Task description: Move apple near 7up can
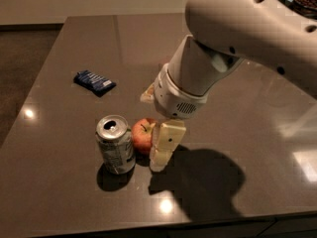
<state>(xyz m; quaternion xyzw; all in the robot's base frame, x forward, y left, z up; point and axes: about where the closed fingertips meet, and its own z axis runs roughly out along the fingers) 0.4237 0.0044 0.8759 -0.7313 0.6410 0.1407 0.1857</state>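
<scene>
The apple [142, 134], red-orange with a short stem, rests on the dark table right beside the 7up can [115, 144], almost touching it. The can stands upright with its silver top open. My gripper [151, 135] reaches down from the right and straddles the apple. One cream finger [166, 144] stands against the apple's right side with its tip above the table. The other finger [147, 95] shows behind the apple, apart from it. The jaws stand open around the apple.
A flat blue snack packet [94, 81] lies at the back left of the table [59, 192]. My white arm [237, 38] fills the upper right and casts a shadow at the front right. The table's front edge runs along the bottom.
</scene>
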